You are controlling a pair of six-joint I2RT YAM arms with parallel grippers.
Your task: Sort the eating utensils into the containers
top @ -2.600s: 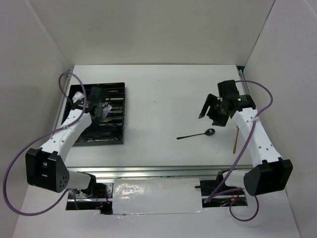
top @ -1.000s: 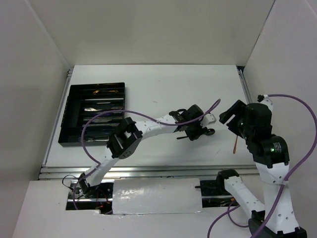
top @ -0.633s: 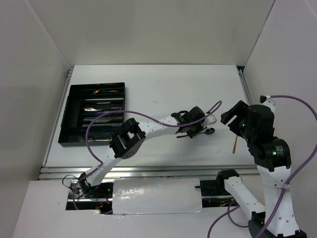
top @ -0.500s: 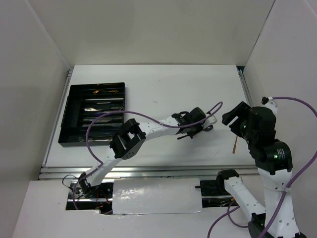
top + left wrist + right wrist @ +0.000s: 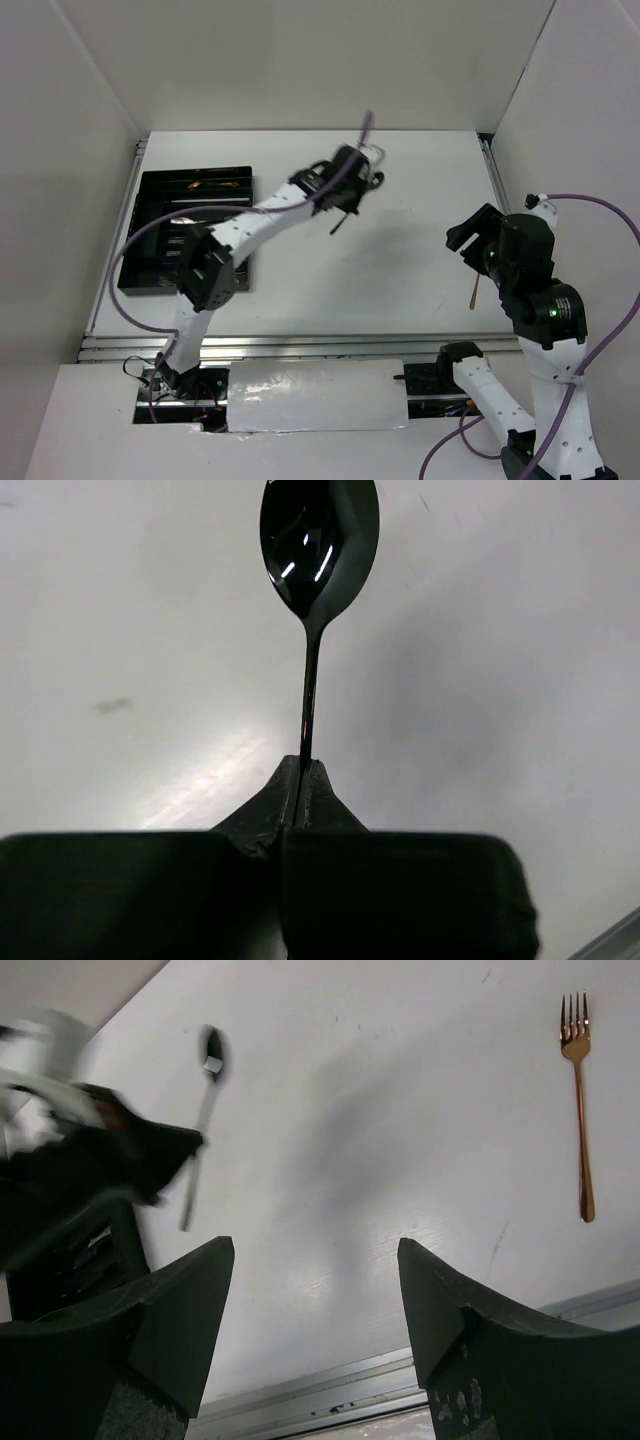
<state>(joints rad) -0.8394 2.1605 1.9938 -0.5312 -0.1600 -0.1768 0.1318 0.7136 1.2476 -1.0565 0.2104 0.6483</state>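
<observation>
Your left gripper [image 5: 303, 780] had its jaws pressed tight around the middle of the handle of the slim glossy black metal spoon [image 5: 316, 570]. The spoon was up in the air just right of the shallow black rectangular plastic tray [image 5: 195, 172], off its far right corner and not over any compartment. My read: it's light and stiff but polished slick, so even with the bowl fairly close to the jaws it could swivel or slide between the pads. Mid-handle was the safer spot. Your right gripper [image 5: 315, 1300] was spread wide with nothing in it, well apart from the tray. A thin copper-coloured fork [image 5: 580, 1110] lay flat on the table near it. That one looked just as slippery, so I'd pinch it across the handle's middle. Hard to see: the left arm covered the tray's near right part from above, so I couldn't tell which slots held what. The right wrist view showed the spoon hand as a blur, and I couldn't tell how much handle sat inside the pads.
</observation>
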